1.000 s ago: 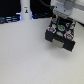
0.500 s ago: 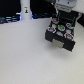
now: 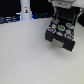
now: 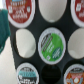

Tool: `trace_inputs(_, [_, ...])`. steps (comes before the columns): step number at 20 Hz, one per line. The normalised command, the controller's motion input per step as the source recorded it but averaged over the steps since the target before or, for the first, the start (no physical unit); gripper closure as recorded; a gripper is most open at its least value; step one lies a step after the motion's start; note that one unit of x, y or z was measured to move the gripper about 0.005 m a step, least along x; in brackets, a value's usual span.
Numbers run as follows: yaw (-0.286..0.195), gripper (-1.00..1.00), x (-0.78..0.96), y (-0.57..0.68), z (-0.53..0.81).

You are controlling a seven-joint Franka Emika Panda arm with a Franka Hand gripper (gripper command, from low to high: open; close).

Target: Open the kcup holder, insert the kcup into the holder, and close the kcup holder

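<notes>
The kcup (image 4: 52, 43) sits seated in the holder (image 3: 61, 33) tray directly beneath your hand; it is not held.

The lids of the pods, also the green and white kcup (image 4: 52, 44), carry print, but it is too blurred to read.

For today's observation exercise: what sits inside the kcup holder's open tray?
Inside the kcup holder, the kcup sits in a middle slot, beside a red-topped pod and other pods. Several slots look empty; the slot bottoms under the pods are hidden.
</notes>
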Motion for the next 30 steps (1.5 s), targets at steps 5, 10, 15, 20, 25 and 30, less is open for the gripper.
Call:
trace_inputs(5, [0.01, -1.0, 0.75, -0.3, 0.1])
trace_inputs(10, [0.005, -1.0, 0.78, -0.25, 0.03])
trace_inputs(15, [0.016, -1.0, 0.71, -0.11, -0.07])
trace_inputs(20, [0.078, -1.0, 0.35, 0.0, -0.17])
trace_inputs(25, [0.204, -1.0, 0.01, 0.09, -0.26])
trace_inputs(30, [0.301, -1.0, -0.07, 0.04, -0.26])
